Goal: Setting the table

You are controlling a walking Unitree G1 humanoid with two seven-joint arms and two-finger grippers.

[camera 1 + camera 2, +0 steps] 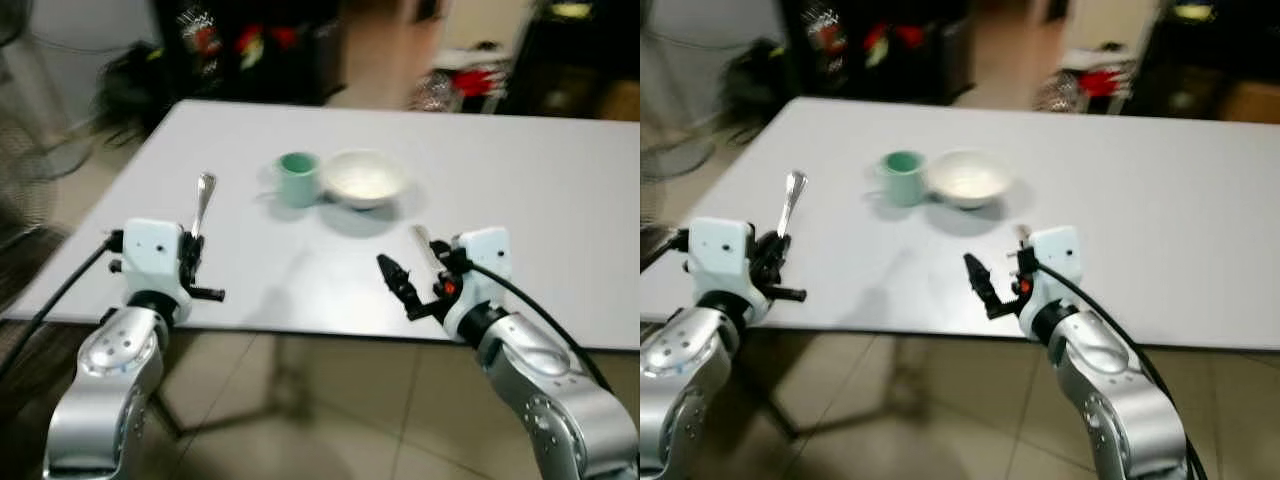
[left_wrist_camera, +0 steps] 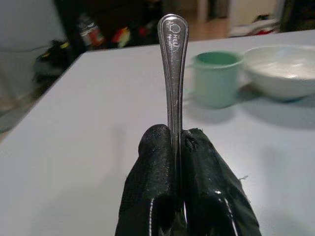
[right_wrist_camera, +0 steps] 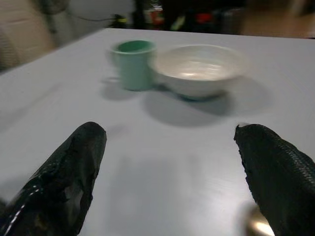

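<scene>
Firmly clamped, the left gripper (image 2: 178, 147) held a metal utensil (image 2: 173, 73) by its lower part, the black fingers (image 2: 152, 191) pressed together on either side of the stem so that the engraved handle end stood upright above them. This gripper hovered over the near left part of the white table (image 1: 520, 170), on the robot's side of the green cup (image 1: 297, 178) and to its left. The right gripper (image 3: 170, 147) had its fingers (image 3: 69, 177) spread wide apart with nothing between them, and it hung over the near edge of the table, on the robot's side of the cup and to its right. Just beside the cup, on its right, sat a white bowl (image 1: 364, 178), the two close together or touching; which could not be told. Beyond the table's far edge lay dark, blurred clutter (image 1: 240, 45).
</scene>
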